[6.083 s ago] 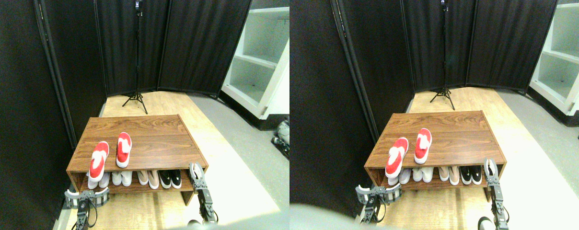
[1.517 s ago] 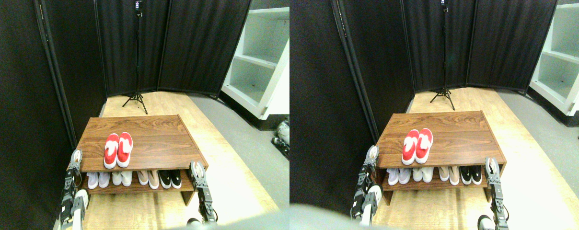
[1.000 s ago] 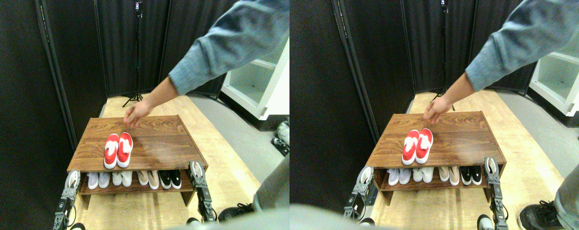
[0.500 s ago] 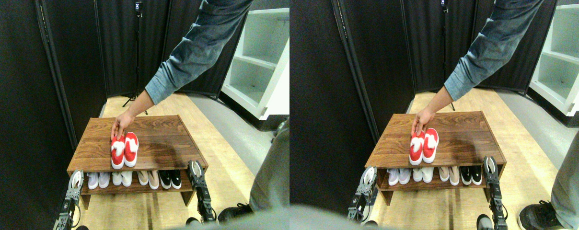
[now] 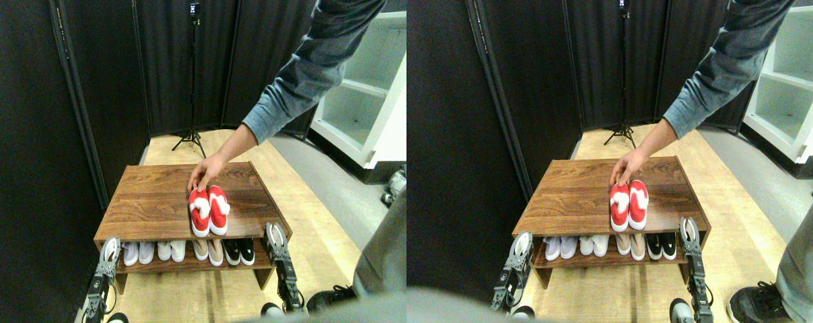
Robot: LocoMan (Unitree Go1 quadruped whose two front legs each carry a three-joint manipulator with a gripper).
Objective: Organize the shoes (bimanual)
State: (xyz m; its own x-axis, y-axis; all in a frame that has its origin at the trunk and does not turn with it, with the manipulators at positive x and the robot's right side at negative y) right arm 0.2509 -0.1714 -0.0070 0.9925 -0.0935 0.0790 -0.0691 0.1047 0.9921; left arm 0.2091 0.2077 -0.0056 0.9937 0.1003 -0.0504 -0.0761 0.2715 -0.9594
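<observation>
while a person's hand [image 5: 203, 176] rests on the shoes [image 5: 208, 210] atop the rack [image 5: 151, 202], either gripper moving risks collision; jaws' state unclear.

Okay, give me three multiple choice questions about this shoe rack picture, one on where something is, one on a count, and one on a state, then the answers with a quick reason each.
1. Where do the red slip-on shoes sit?
A. On the floor
B. On top of the wooden shoe rack
C. On the rack's lower shelf

2. How many pairs stand on the lower shelf?
A. Two
B. Six
C. Four

3. What is the person's hand doing?
A. Touching the far ends of the red shoes
B. Holding a black shoe
C. Resting on the floor

Answers: 1 B, the red pair lies side by side on the top board, right of centre. 2 C, two white pairs, one beige pair and one black pair line the shelf. 3 A, the fingers rest on the shoes' far ends while both end effectors stay low at the rack's front corners.
</observation>
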